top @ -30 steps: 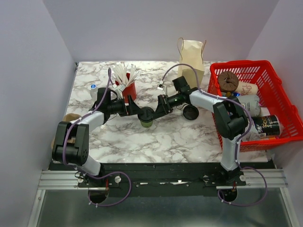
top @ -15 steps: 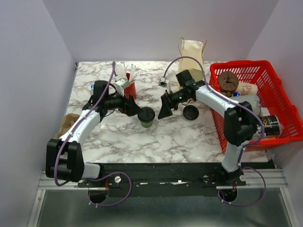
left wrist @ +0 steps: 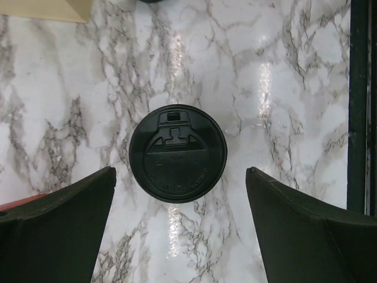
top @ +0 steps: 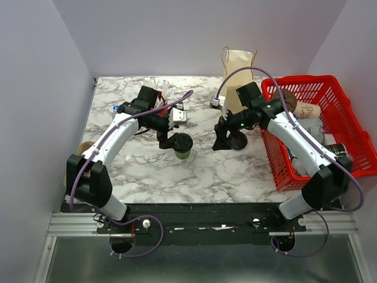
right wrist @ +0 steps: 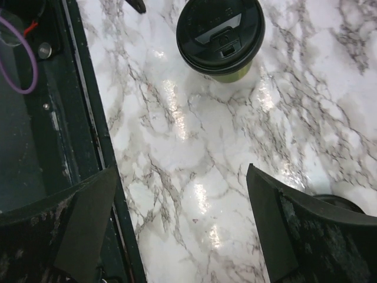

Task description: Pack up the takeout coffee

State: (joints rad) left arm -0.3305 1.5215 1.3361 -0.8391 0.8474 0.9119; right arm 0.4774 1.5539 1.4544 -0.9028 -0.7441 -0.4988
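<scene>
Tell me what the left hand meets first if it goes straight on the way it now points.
Probably the black lid of the takeout coffee, centred before the open left hand; depth unclear.

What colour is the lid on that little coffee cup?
Black; the lid shows best from the left wrist.

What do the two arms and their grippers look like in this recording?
The left arm and right arm have white links with black joints and bases. A thin purple cable loops along each. The left gripper and right gripper are matte black with broad wedge-shaped fingers. No markings are visible.
</scene>
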